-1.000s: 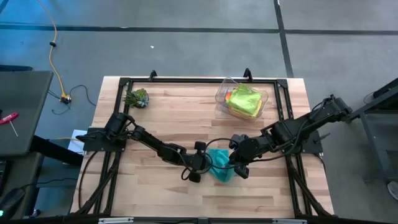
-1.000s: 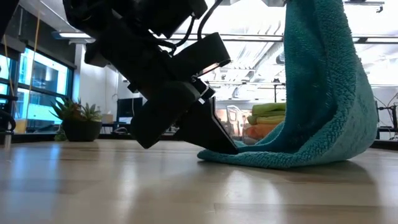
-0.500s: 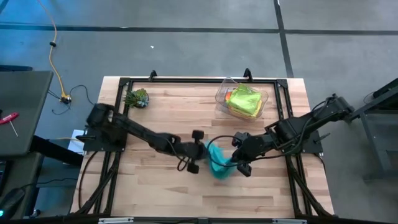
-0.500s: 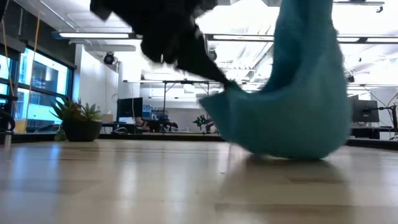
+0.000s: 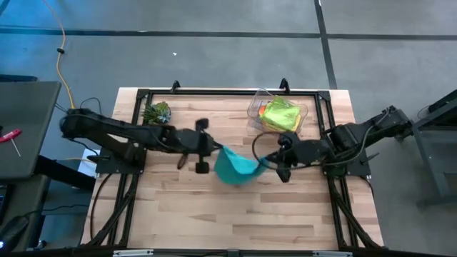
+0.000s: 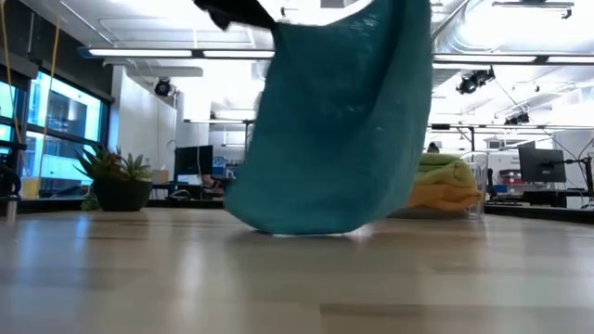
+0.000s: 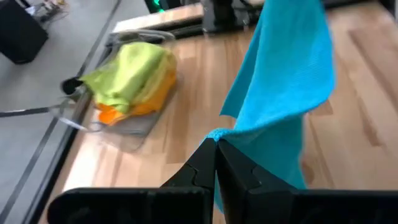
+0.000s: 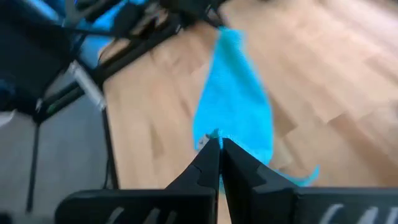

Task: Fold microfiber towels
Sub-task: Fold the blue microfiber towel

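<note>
The left end effector [image 7: 216,146] and the right end effector [image 8: 215,142] each pinch a corner of the teal towel [image 5: 234,166], stretched between them. Its lower edge brushes the tabletop [image 5: 214,207]. The other towels [image 5: 280,114] sit in the clear bin [image 5: 254,107] at the back, just right of centre.

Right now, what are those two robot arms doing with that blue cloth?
Both arms are holding one teal towel up between them over the middle of the wooden table. The left gripper is pinched shut on one corner and the right gripper is pinched shut on another. The towel hangs down like a curtain, with its bottom edge at about the tabletop. Other towels, lime green on top with orange underneath, sit piled in a clear bin at the back. A small plant stands near the far left corner.
</note>
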### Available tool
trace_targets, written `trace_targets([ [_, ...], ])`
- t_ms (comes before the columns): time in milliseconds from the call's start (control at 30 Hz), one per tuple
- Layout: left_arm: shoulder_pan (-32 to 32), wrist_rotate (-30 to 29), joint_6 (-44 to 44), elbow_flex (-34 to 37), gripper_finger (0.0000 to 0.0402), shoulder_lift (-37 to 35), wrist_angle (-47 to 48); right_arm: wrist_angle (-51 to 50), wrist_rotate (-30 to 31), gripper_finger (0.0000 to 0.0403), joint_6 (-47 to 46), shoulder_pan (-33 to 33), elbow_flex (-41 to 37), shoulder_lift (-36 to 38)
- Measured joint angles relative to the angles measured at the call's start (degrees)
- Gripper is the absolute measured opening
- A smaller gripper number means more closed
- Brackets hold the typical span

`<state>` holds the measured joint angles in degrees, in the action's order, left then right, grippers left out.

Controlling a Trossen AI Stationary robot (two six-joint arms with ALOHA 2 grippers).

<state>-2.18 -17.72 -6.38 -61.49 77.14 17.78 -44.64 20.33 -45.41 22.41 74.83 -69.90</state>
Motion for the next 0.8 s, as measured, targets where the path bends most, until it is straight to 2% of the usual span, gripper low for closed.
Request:
trace_targets([
  [400, 0.45, -0.92, 10.44, 0.00, 0.0000, -16.37, 7.55, 7.68, 2.17, 0.0000, 8.23, -11.47, 0.00, 0.27],
  [667, 0.45, -2.97, 14.18, 0.02, 0.0000, -21.34, 16.34, 7.66, 2.11, 0.0000, 11.34, -16.03, 0.00, 0.25],
  [800, 0.51, -7.17, 12.16, 0.02, 0.0000, -21.38, 21.43, 7.22, 0.50, 0.0000, 12.97, -17.86, 0.00, 0.25],
])
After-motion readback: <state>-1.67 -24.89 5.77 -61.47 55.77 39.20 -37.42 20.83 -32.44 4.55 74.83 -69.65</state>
